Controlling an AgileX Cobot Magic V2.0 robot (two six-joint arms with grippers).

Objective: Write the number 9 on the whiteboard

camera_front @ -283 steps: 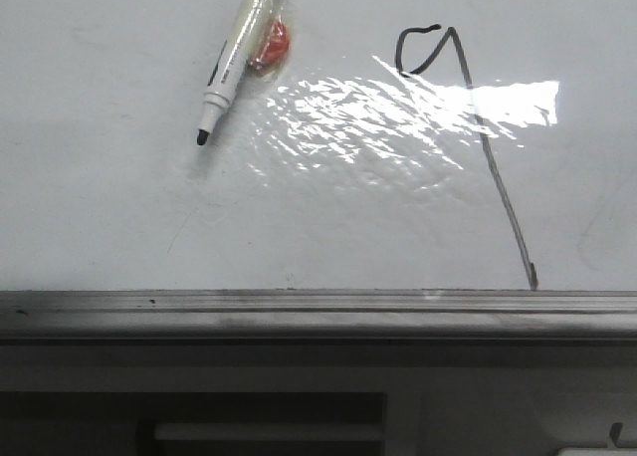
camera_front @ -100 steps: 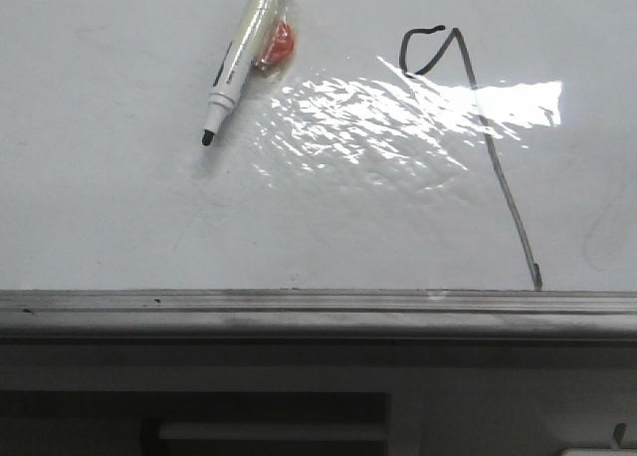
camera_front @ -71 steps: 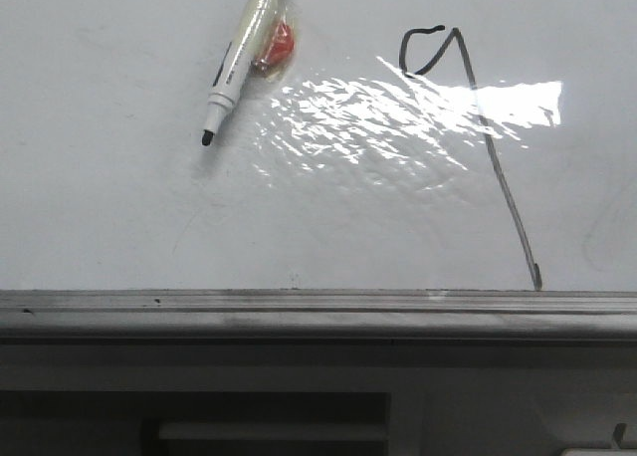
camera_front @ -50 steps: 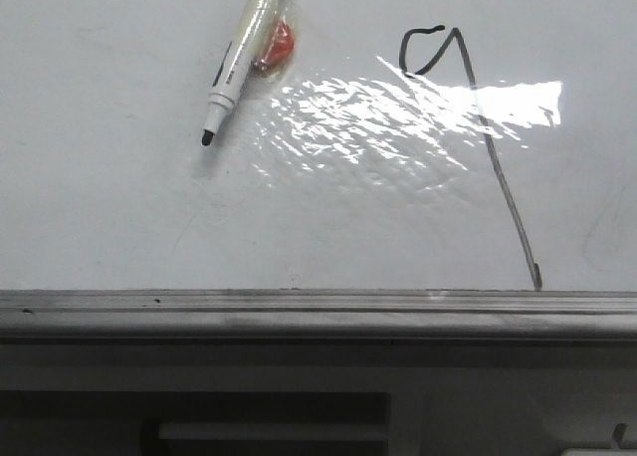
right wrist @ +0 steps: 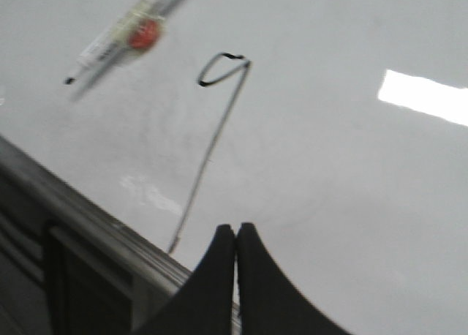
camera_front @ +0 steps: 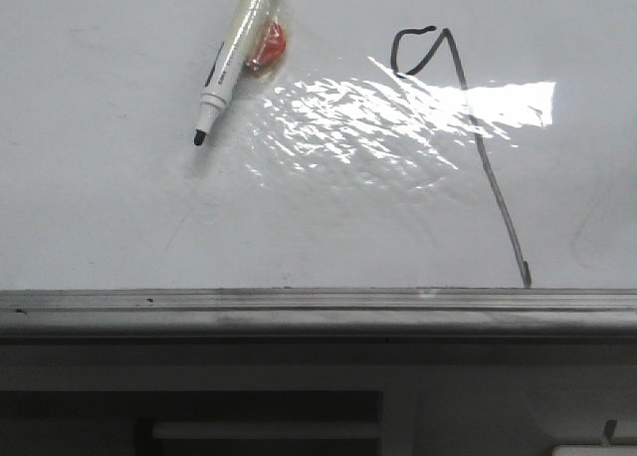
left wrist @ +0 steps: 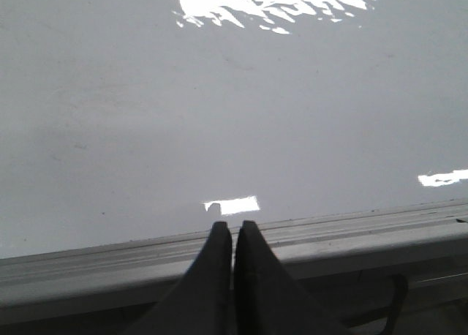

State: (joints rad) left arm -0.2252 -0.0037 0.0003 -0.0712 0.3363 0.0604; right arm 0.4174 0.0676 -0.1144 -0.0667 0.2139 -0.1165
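Note:
The whiteboard [camera_front: 119, 207] fills the front view, glossy with bright glare. The number 9 [camera_front: 488, 162] is drawn on it in thin black line: a small open loop on top and a long slanted tail down to the board's near edge. It also shows in the right wrist view [right wrist: 216, 130]. An uncapped marker [camera_front: 231, 53] lies on the board at the far left, tip toward me, against a small red object [camera_front: 268, 46]. My left gripper [left wrist: 233, 226] is shut and empty over the board's edge strip. My right gripper [right wrist: 235, 228] is shut and empty near the tail's lower end.
A grey metal edge strip [camera_front: 318, 307] runs along the board's near side, with a dark cabinet front [camera_front: 199, 416] below it. Faint grey smudges [camera_front: 597, 227] mark the board at the right.
The whole front view has shifted slightly; the marker and the 9 sit a little to the left of where they were. Nothing on the board itself has moved.

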